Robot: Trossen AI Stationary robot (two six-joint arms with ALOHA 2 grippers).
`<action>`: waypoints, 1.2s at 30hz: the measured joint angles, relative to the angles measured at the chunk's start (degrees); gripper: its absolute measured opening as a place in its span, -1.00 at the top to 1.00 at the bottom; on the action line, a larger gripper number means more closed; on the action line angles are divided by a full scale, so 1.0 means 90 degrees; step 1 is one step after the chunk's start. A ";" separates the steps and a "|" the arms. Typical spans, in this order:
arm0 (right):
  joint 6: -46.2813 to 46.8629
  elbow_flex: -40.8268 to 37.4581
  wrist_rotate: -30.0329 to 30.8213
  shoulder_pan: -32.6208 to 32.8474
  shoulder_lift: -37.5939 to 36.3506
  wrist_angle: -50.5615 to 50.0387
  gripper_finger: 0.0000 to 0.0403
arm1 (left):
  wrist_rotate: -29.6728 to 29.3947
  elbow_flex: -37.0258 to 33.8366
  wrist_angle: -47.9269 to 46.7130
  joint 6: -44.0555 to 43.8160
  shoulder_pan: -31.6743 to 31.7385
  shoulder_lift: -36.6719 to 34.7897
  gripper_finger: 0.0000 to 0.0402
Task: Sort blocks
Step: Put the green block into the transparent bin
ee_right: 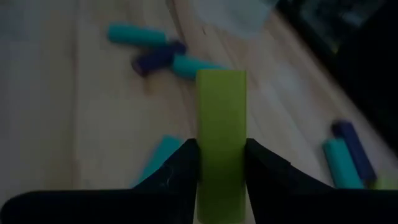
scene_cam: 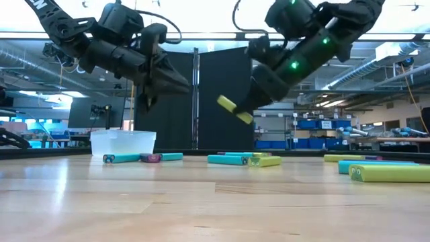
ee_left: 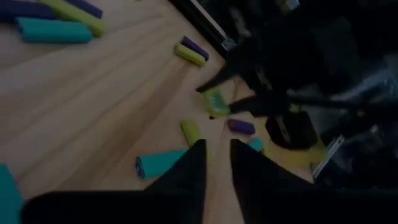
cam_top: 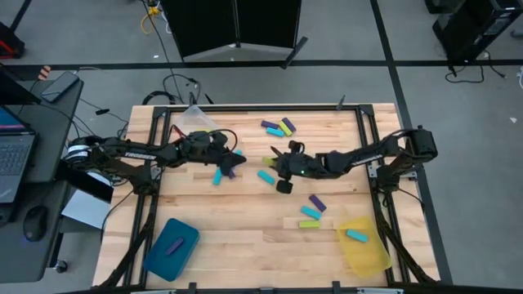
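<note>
Gripping a yellow-green block (ee_right: 221, 146) between the fingers (ee_right: 186, 165) of the right gripper (cam_top: 275, 161), well above the bench (cam_top: 245, 237) near its middle. Long axis running straight out ahead between those fingers in the right wrist view; in the low view tilted, far end higher (scene_cam: 236, 109). Seen end-on and small from the left wrist view (ee_left: 217, 101).

Hanging over the bench toward the clear tray (cam_top: 194, 120), the left gripper (cam_top: 231, 161), fingers (ee_left: 189, 180) set narrow with a slim gap and nothing between them; raised clear of the wood in the low view (scene_cam: 178, 84).

Lying flat around the held block: a cyan block (cam_top: 266, 176) just beside the right gripper, a purple, cyan and yellow-green cluster (cam_top: 279, 127) farther back, three more (cam_top: 312, 212) toward the yellow tray (cam_top: 368, 257), which holds a cyan piece (cam_top: 356, 236). Visible from above only: the teal tray (cam_top: 172, 245) with a purple piece (cam_top: 176, 246) inside. Visible from bench level only: the height of both grippers.
</note>
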 joint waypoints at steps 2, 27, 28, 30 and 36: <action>-0.0117 0.0000 0.0080 0.0061 0.0000 0.0143 0.45 | -0.0100 0.0000 0.0013 -0.0237 -0.0005 0.0000 0.44; -0.0781 0.0000 0.0146 0.0091 -0.0007 0.0479 0.45 | 0.0718 0.1560 0.0406 -0.0450 -0.0029 0.2026 -0.09; -0.0781 0.0000 0.0143 0.0091 -0.0007 0.0463 0.45 | 0.0724 0.1610 0.0413 -0.0435 -0.0029 0.2088 -0.09; -0.0781 0.0000 0.0143 0.0091 -0.0007 0.0454 0.45 | 0.0742 0.1644 0.0394 -0.0431 -0.0029 0.2144 -0.09; -0.0798 0.0000 0.0141 0.0091 -0.0007 0.0436 0.45 | 0.0759 0.1678 0.0362 -0.0071 -0.0029 0.2188 0.07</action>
